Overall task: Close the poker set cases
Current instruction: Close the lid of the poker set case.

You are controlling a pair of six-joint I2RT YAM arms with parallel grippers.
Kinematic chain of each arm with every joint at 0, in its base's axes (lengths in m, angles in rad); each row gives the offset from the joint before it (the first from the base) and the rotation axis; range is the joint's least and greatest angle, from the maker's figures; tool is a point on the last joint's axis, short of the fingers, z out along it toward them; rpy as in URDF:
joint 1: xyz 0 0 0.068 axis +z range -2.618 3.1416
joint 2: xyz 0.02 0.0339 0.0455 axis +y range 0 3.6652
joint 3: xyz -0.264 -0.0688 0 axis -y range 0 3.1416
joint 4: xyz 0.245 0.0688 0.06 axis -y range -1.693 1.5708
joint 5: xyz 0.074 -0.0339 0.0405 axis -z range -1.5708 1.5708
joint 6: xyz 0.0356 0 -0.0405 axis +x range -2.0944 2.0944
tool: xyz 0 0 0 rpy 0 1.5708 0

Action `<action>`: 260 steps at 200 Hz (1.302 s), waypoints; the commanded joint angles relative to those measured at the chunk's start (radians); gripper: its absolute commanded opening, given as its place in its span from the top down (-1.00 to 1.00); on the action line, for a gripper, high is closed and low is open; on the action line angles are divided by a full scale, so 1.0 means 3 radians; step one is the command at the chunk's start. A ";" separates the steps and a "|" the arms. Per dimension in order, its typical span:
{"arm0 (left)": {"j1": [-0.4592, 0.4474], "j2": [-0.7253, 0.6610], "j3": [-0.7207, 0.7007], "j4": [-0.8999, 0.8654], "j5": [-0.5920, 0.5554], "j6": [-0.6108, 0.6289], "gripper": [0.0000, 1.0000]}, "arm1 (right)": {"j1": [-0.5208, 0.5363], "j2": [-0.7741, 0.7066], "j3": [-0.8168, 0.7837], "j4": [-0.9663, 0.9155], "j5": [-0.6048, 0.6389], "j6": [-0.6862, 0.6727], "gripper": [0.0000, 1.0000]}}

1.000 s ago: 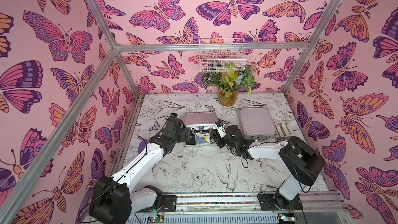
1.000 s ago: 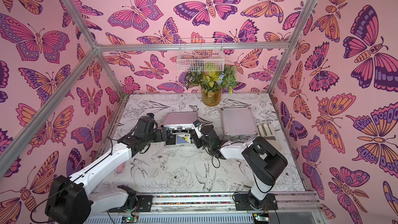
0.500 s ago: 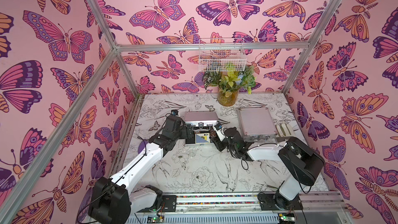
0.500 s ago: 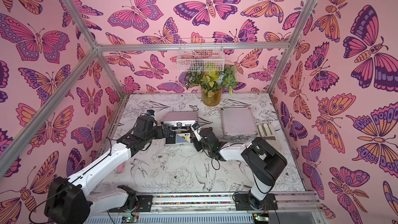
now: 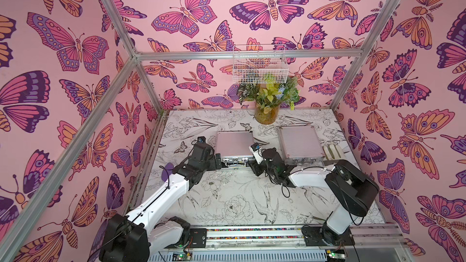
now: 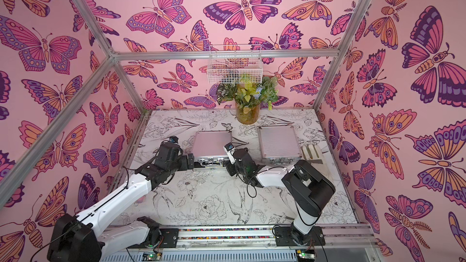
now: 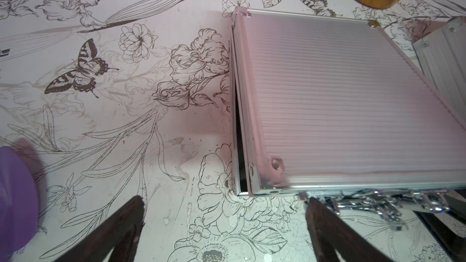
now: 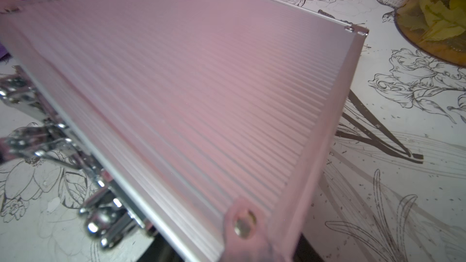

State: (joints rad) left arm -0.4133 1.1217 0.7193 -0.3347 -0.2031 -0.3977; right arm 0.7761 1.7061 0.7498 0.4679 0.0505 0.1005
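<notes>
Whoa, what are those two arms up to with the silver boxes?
The robot is closing two poker cases. The right case already lies shut. Both grippers are at the left case, whose lid is nearly down, with a thin dark gap left along one side. The left gripper stands open by one front corner. The right gripper is at the other front corner, and its grip can't be made out.
</notes>
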 commanded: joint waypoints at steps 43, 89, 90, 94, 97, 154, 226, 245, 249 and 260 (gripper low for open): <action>-0.0003 -0.0054 0.0123 -0.0083 -0.0189 0.0074 -1.00 | 0.0051 0.0031 0.0078 0.0239 -0.0048 0.0014 0.00; 0.0000 0.0251 0.0430 0.0019 -0.0207 0.0254 -1.00 | 0.0102 0.0018 -0.0064 0.0222 -0.0135 -0.0033 0.00; -0.0001 0.0261 0.0435 0.0023 -0.0205 0.0256 -1.00 | 0.0099 0.0019 -0.0067 0.0218 -0.0134 -0.0033 0.00; -0.0003 0.0299 0.0453 0.0042 -0.0203 0.0262 -1.00 | 0.0105 0.0027 -0.0073 0.0220 -0.0136 -0.0038 0.00; -0.0003 0.0330 0.0462 0.0055 -0.0198 0.0269 -1.00 | 0.0112 0.0027 -0.0080 0.0219 -0.0133 -0.0037 0.00; -0.0003 0.1045 0.0629 0.0256 -0.0017 0.0273 -1.00 | 0.0216 0.0034 -0.0092 0.0066 -0.0041 -0.0119 0.00; -0.0003 0.1460 0.0577 0.0404 0.0028 0.0262 -1.00 | 0.0281 0.0041 -0.0117 -0.0133 -0.0071 -0.0118 0.00; -0.0003 0.1512 0.0531 0.0446 0.0033 0.0248 -1.00 | 0.0289 0.0005 -0.0144 -0.0185 -0.0076 -0.0103 0.00; -0.0003 0.1525 0.0524 0.0451 0.0037 0.0247 -1.00 | 0.0287 -0.0005 -0.0148 -0.0198 -0.0072 -0.0101 0.00; -0.0003 0.1554 0.0503 0.0468 0.0046 0.0237 -1.00 | 0.0287 -0.0032 -0.0170 -0.0238 -0.0062 -0.0090 0.00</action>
State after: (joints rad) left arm -0.4133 1.5448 0.9012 -0.1596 -0.2012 -0.3275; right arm 0.8413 1.7149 0.7132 0.4370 0.0589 0.0776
